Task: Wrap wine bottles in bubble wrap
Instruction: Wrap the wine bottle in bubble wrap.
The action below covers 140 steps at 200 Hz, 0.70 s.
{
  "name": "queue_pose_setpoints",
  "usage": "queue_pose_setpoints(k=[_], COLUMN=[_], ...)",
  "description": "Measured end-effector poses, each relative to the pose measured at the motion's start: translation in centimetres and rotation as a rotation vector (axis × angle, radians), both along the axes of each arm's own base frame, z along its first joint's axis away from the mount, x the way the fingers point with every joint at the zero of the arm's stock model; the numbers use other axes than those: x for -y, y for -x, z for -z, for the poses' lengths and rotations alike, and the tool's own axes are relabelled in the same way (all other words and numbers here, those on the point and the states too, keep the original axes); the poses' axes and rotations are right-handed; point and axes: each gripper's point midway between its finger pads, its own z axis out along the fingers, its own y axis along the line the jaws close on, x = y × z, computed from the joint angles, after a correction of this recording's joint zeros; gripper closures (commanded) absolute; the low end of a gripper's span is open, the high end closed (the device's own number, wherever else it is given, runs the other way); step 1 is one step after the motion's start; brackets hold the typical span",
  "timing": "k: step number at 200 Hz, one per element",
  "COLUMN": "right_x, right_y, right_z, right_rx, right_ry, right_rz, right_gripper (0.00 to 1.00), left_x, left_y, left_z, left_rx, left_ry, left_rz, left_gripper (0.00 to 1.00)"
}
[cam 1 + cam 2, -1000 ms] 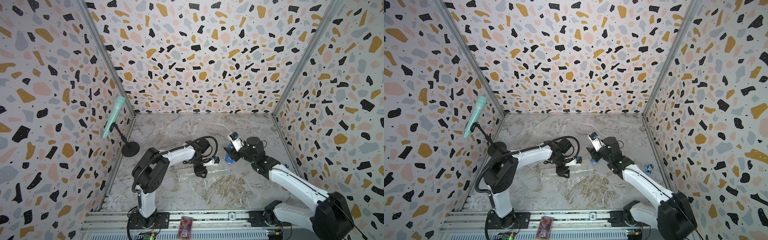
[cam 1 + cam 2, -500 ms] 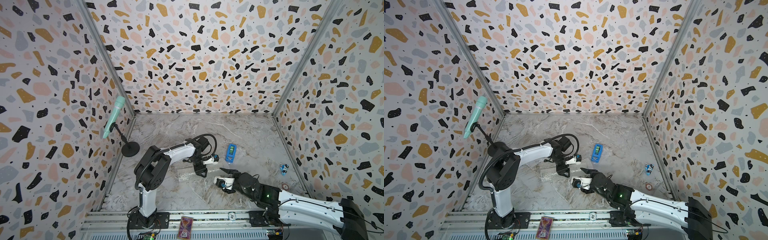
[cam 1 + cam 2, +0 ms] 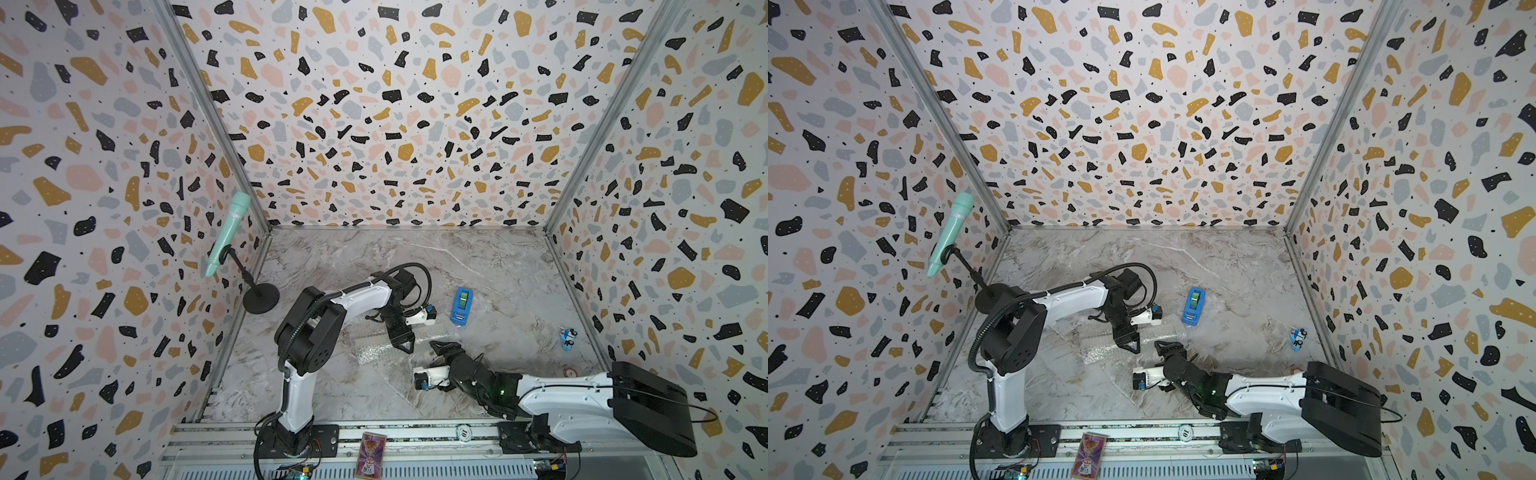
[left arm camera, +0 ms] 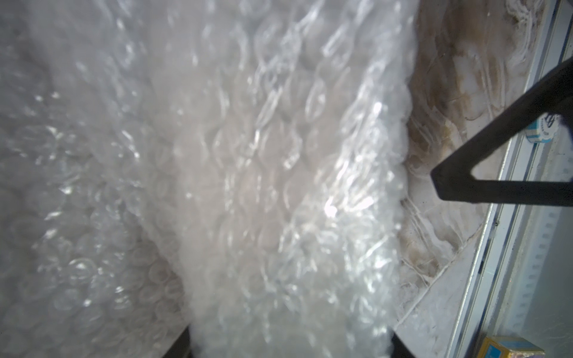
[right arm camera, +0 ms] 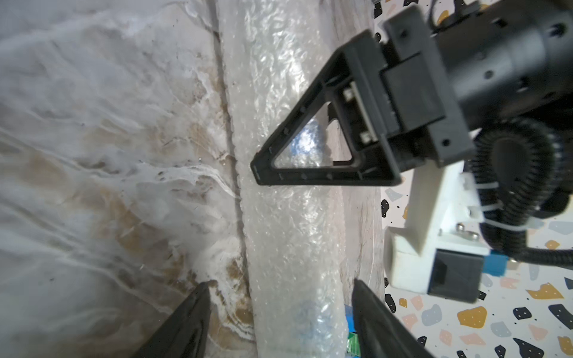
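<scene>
Your right jaws are hovering wide and empty astride the bubble-wrapped wine bottle [image 5: 288, 232], which is lying lengthwise toward the left jaws, seemingly clamping it.

Left arm [image 3: 361, 297] clamping, right arm [image 3: 561, 384] jaws apart

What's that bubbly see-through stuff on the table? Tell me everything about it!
The bubble wrap is clear, shiny plastic covered in little air bubbles. It is rolled into a long tube lying flat on the marble table, and a blurry blue patch shows through it. The left claw grips it partway along. The open right claw straddles one end without touching.
</scene>
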Motion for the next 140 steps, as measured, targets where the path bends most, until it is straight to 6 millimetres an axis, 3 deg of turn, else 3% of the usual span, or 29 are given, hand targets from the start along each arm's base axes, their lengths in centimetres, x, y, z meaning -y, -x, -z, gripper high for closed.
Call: queue_pose_setpoints(k=[76, 140], right_x=[-0.2, -0.6], right_y=[-2.8, -4.7], right_z=[0.1, 2.3], right_rx=[0.069, 0.069], right_ry=[-0.015, 0.028], right_rz=[0.067, 0.090], right_gripper=[0.22, 0.21], left_x=[0.0, 0.0], left_y=[0.0, 0.0], left_z=[0.0, 0.0], left_rx=[-0.022, -0.051], left_ry=[0.011, 0.021], left_rz=[-0.009, -0.022], left_gripper=[0.86, 0.84])
